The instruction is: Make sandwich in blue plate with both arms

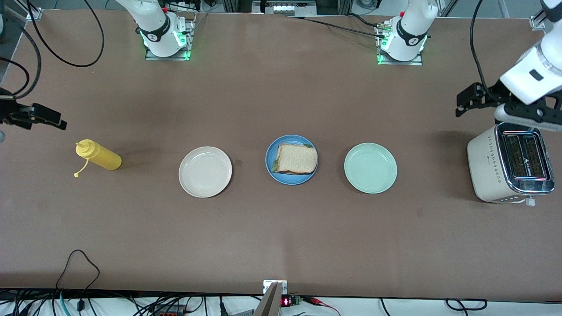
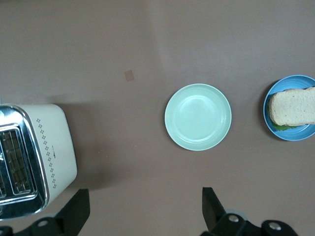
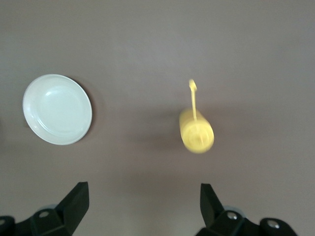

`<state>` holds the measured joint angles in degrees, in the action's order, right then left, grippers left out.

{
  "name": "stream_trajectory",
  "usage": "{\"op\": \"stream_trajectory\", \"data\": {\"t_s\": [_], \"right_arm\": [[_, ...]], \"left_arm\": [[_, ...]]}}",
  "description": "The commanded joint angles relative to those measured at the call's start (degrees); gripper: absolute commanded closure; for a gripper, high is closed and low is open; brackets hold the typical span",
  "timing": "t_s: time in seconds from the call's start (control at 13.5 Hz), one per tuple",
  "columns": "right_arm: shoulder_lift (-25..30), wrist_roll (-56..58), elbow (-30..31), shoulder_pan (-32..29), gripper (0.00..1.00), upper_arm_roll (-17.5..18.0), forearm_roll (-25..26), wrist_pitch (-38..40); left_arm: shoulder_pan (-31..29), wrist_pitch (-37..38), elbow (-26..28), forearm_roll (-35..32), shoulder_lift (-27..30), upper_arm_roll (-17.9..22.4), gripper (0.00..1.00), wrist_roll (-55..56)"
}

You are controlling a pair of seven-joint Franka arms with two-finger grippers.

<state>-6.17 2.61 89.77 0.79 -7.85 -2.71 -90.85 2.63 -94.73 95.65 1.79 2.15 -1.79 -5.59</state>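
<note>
Resting on the blue plate (image 1: pixel 291 159) at mid-table, the sandwich (image 1: pixel 297 159) has its top slice of bread facing up, with green lettuce peeking out along two edges. In the left wrist view the same plate (image 2: pixel 290 114) and sandwich (image 2: pixel 293 107) sit at the picture's edge, partly cut off.

A white plate (image 1: pixel 205 171) lies beside the blue one toward the right arm's end of the table, and a mint plate (image 1: pixel 370 168) lies beside it toward the left arm's end; both are bare. All three plates are apart from one another, in a row.

A yellow bottle (image 1: pixel 97 155) stands near the right arm's end. A toaster (image 1: pixel 509 163) stands at the left arm's end, slots up.

The left gripper (image 1: pixel 466 102) hangs in the air high above the table near the toaster, its fingers (image 2: pixel 77 210) spread wide and holding nothing. The right gripper (image 1: pixel 44 116) hangs above the table near the bottle, its fingers (image 3: pixel 76 202) likewise spread and bare.
</note>
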Motion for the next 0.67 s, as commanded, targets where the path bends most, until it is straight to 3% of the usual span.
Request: {"op": "stream_trajectory", "data": {"t_s": [0.0, 0.22, 0.59], "right_arm": [[3.60, -3.23, 2.41, 0.18, 0.00, 1.00, 2.79, 1.39], [9.15, 0.21, 11.56, -0.08, 0.00, 0.82, 2.89, -6.17], [9.42, 0.99, 9.73, -0.26, 0.00, 0.47, 2.80, -2.94]], "left_arm": [[0.63, -1.77, 2.97, -0.30, 1.90, 0.56, 0.00, 0.58], [0.63, -1.77, 2.44, -0.39, 1.45, 0.56, 0.00, 0.49], [0.63, -1.77, 2.44, -0.39, 1.27, 0.56, 0.00, 0.58]]}}
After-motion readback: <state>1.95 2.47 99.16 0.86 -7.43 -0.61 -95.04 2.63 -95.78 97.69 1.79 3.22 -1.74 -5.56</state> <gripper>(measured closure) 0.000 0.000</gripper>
